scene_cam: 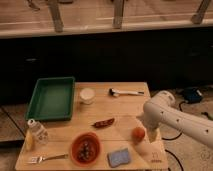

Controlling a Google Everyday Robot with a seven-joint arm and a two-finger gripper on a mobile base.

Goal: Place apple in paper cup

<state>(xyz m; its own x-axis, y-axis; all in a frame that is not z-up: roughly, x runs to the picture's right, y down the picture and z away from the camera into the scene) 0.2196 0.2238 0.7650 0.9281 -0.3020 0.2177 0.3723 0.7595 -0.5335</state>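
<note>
— Where is the apple?

— The apple [138,133] lies on the wooden table [125,107], toward the front right as the camera sees it. It is in no container.

— And the paper cup?

— The paper cup [87,95] stands upright near the back of the table, just beside the right wall of the green tray [51,97] and well apart from the apple. A dark red chili [103,122] lies between the two.

— The pincer?

— The pincer [151,134] hangs at the end of the white arm [169,116], low at the table's right edge and just beside the apple. Its fingers are apart, but I cannot tell whether it touches the fruit.

— What else is on the table?

— An orange bowl [85,148] with something dark in it sits at the front, and a blue sponge [119,157] is near it on the right. A fork [47,158] lies at the front left, with a clear bottle [36,131] above it. A white-handled utensil [126,92] lies at the back.
</note>
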